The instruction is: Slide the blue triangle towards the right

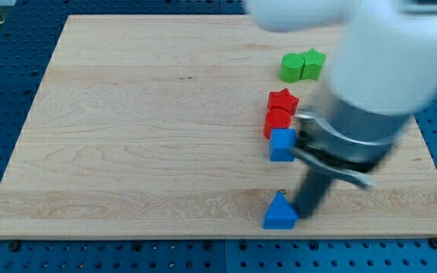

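Observation:
The blue triangle (280, 212) lies near the board's bottom edge, right of centre. My tip (304, 215) stands on the board just right of the triangle, close to or touching its right side. A blue cube (282, 144) lies above it, with a red cylinder (276, 121) and a red star (282, 100) stacked above that in a column.
Two green blocks (302, 66) sit side by side near the view's top right. The arm's large blurred body (370, 83) hides the board's right part. The wooden board (143, 136) rests on a blue pegboard table.

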`<state>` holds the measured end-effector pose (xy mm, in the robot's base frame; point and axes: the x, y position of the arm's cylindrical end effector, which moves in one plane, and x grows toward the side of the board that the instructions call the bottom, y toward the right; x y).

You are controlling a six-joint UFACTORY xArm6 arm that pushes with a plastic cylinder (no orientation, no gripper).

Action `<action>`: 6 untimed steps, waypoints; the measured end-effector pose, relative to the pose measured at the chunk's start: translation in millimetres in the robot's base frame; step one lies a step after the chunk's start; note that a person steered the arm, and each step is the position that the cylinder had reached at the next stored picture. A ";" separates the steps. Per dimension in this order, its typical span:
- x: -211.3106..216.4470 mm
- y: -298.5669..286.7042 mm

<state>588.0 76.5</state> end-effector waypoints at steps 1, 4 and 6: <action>-25.5 -56.0; 30.2 -102.6; -66.7 68.4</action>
